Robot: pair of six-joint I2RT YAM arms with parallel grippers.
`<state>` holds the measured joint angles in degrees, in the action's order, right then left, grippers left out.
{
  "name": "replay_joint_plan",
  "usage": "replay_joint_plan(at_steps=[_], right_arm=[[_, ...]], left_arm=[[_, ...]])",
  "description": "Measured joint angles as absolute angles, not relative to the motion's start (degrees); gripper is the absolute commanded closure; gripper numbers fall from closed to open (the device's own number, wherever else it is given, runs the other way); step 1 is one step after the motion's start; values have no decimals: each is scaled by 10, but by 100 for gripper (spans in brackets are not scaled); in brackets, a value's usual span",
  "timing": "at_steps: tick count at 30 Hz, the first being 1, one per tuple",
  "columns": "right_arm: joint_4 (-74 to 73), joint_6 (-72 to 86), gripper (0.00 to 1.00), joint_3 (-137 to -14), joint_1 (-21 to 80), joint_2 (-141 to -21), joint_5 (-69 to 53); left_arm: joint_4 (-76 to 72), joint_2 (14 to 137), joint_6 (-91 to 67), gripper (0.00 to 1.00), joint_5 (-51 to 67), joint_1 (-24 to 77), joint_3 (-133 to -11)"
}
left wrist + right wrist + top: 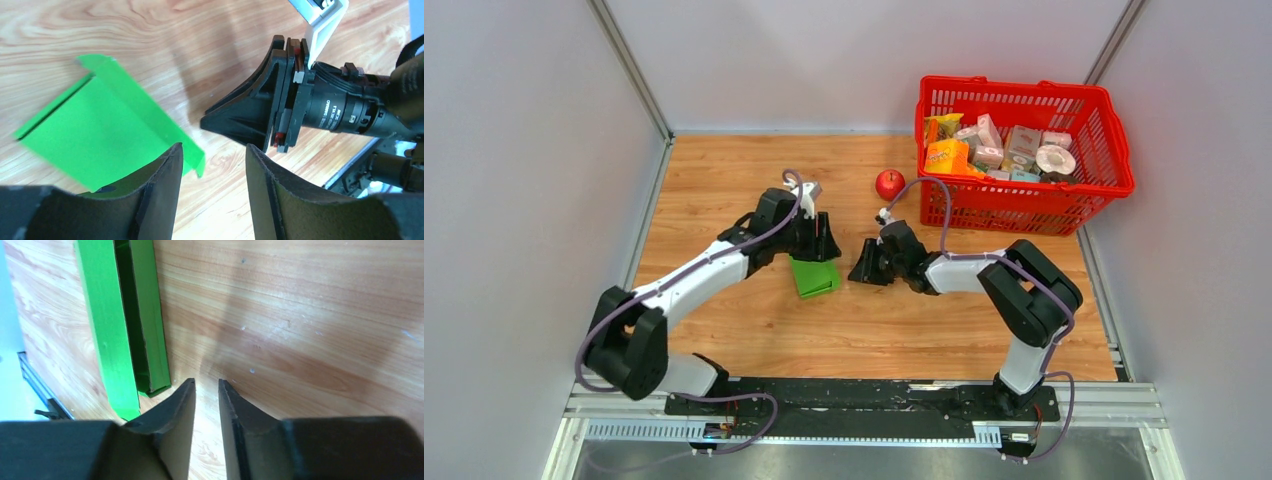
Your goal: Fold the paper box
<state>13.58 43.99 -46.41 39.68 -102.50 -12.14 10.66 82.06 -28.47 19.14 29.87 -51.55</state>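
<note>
A: Where does the paper box lie?

B: On the wooden worktop, about the middle, as a flattened green piece. Its far edge is hidden under the left gripper in the top view, so I cannot tell whether the fingers touch it there.

A: And from the wrists?

B: The left wrist view shows a broad green panel with a narrow flap raised along one side. One corner disappears behind a finger. The right wrist view catches the box end-on: two green walls with a dark slot between them, cut off by the top of the frame. What is inside the slot is too dark to make out.

A: Are the fingers holding anything?

B: No. The left fingers stand well apart with bare wood between them. The right gripper has only a narrow gap, again with wood showing through and nothing clamped.

A: How much room is there?

B: There is open wood to the left of the box and toward the near edge. The right gripper sits just beside the box on its right, with a strip of wood between. The red apple and the red basket of small packages are well apart, at the far right.

A: And the arms?

B: The left arm stretches diagonally from its base to the middle, wrist bent downward over the box. The right arm is folded at the elbow, its forearm running low to the left, fingers pointing at the box.
</note>
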Motion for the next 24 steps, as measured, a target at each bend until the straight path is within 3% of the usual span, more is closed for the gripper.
replay_joint_plan(at_steps=[3, 10, 19, 24], right_arm=[[97, 409, 55, -476, 397, -1014, -121], [-19, 335, 37, -547, 397, -1000, -120], [-67, 287, 36, -642, 386, -1010, -175], [-62, 279, 36, -707, 374, -1085, -246]], left_arm=[[142, 763, -264, 56, 147, 299, -515], [142, 753, -249, 63, 94, 296, -480], [123, 836, -249, 69, 77, 295, -455], [101, 836, -249, 69, 72, 295, -437]])
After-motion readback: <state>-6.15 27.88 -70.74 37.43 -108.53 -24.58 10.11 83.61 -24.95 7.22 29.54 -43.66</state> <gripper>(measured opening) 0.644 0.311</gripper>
